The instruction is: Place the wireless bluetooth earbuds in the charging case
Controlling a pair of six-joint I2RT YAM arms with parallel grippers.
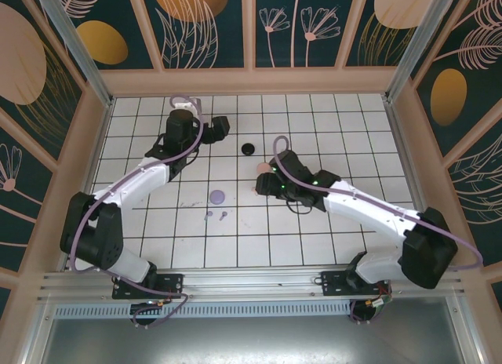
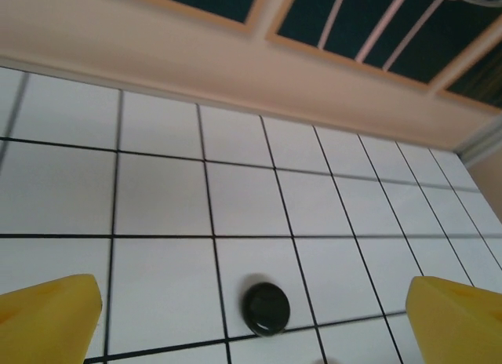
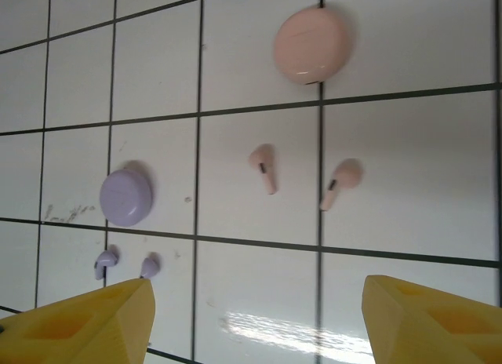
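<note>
Two pale pink earbuds [image 3: 264, 168] [image 3: 340, 183] lie loose on the white tiles below the closed pink charging case [image 3: 311, 45]. To their left sits a closed lilac case [image 3: 125, 198] with two lilac earbuds [image 3: 104, 260] [image 3: 149, 265] beside it. My right gripper [image 3: 259, 325] hovers open above the tiles near the pink pair, holding nothing. A closed black case [image 2: 266, 307] lies on the tiles away from my open left gripper [image 2: 255, 333], which is high up off to its side and not touching. From above, the black case [image 1: 249, 149] sits right of the left gripper [image 1: 222, 127].
A wooden-framed back wall [image 2: 235, 74] borders the tiled floor [image 1: 353, 136] behind the black case. The right gripper [image 1: 276, 169] stands beside the pink case [image 1: 263, 168]. Side walls close in the floor left and right.
</note>
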